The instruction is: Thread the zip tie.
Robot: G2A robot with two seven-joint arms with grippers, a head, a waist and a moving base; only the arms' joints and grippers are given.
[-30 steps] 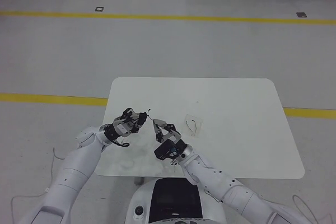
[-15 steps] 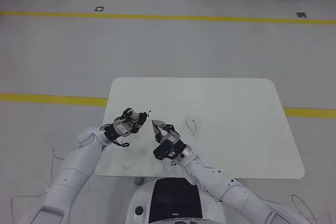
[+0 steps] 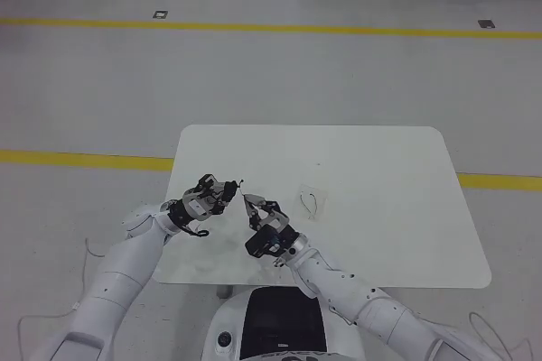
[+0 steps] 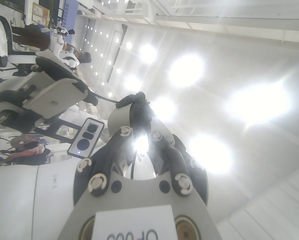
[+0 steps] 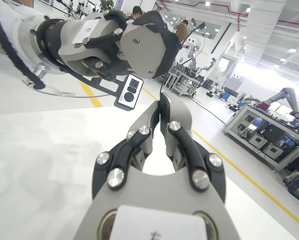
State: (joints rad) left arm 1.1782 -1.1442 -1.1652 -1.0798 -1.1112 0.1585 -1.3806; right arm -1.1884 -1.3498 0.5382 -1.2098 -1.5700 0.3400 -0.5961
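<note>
A thin black zip tie point(image 3: 242, 188) spans the small gap between my two grippers above the table's near left part. My right gripper point(image 5: 160, 104) is shut on one end of it, and the strap point(image 5: 164, 76) curves up from the fingertips past the left gripper point(image 5: 173, 43). In the left wrist view my left gripper point(image 4: 139, 102) is shut, with the strap point(image 4: 107, 98) running from its tips across to the right gripper point(image 4: 89, 96); glare hides the exact contact. From above, the left gripper point(image 3: 228, 191) and right gripper point(image 3: 250, 204) nearly touch.
The white table point(image 3: 388, 171) carries a small clear bag with thin dark straps in it just right of the grippers. Its far and right parts are bare. A yellow floor line point(image 3: 72, 160) runs behind the table.
My right gripper has edged slightly left, closer to the left gripper. The left arm has stayed nearly still.
</note>
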